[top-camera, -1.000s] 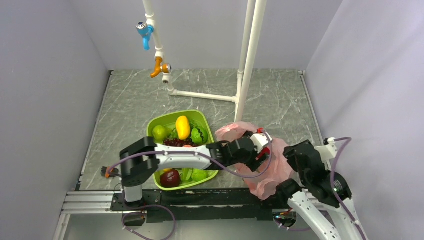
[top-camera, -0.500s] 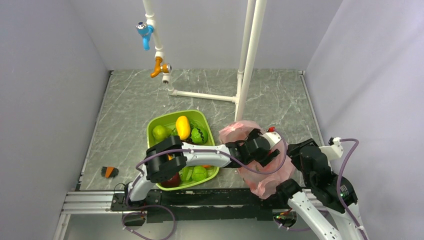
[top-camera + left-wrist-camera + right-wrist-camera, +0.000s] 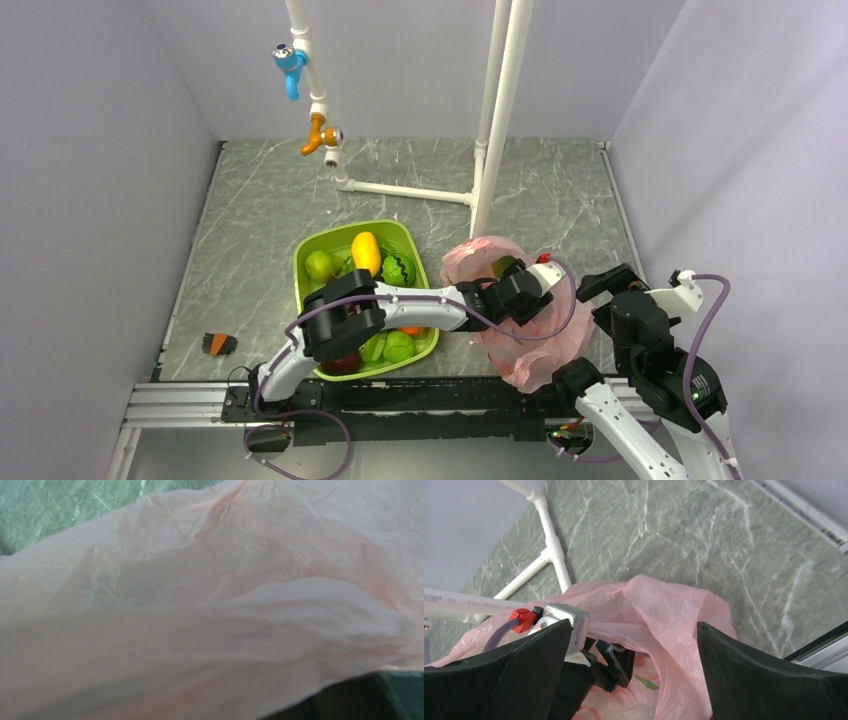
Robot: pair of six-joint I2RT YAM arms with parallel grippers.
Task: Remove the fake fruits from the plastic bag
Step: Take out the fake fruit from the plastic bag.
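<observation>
Presently: left gripper (image 3: 614, 662) inside plastic bag (image 3: 530, 345), grip state untellable; right gripper (image 3: 634, 625) beside bag, spread wide, empty. Risk: unpinned bag drags along, film snagging left gripper.

I've got the bag (image 3: 530, 355) on the tabletop (image 3: 260, 200), just right of the tray (image 3: 300, 262). My left arm (image 3: 400, 300) crosses over the tray's near half, with the left hand (image 3: 515, 292) inside the bag's mouth. The right hand (image 3: 607, 283) hangs just right of the bag. The pipe frame (image 3: 410, 190) stands behind both, and a small brush (image 3: 217, 344) lies far left, near the front edge.
</observation>
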